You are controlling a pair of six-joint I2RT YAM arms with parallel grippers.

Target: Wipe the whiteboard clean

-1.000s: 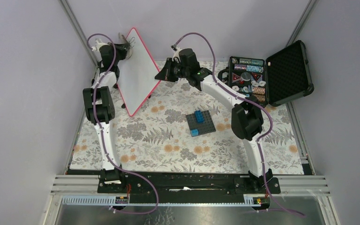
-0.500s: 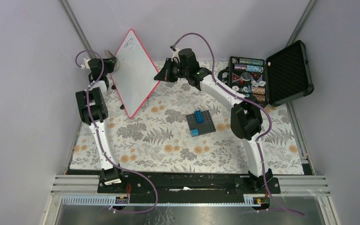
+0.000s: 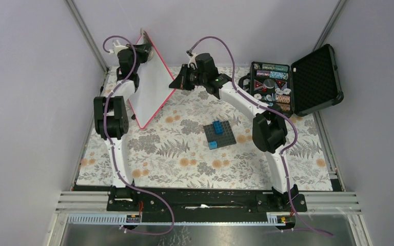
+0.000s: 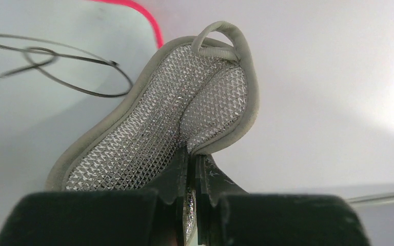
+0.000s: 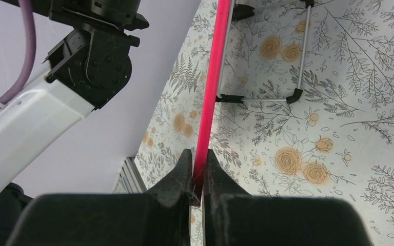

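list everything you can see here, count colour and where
whiteboard: 1, white with red frame, upright, far left
cloth: 1, grey mesh, against the whiteboard
case: 1, black, open, far right
chips: many, mixed colours, in the case
baseplate: 1, dark grey, table centre
bricks: 2, blue, on the baseplate
table cover: 1, floral
left end effector: shut on cloth
right end effector: shut on whiteboard's red edge

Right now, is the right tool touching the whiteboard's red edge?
Touching. The right wrist view shows the right tool clamped on the whiteboard by its red frame, no gap either side.
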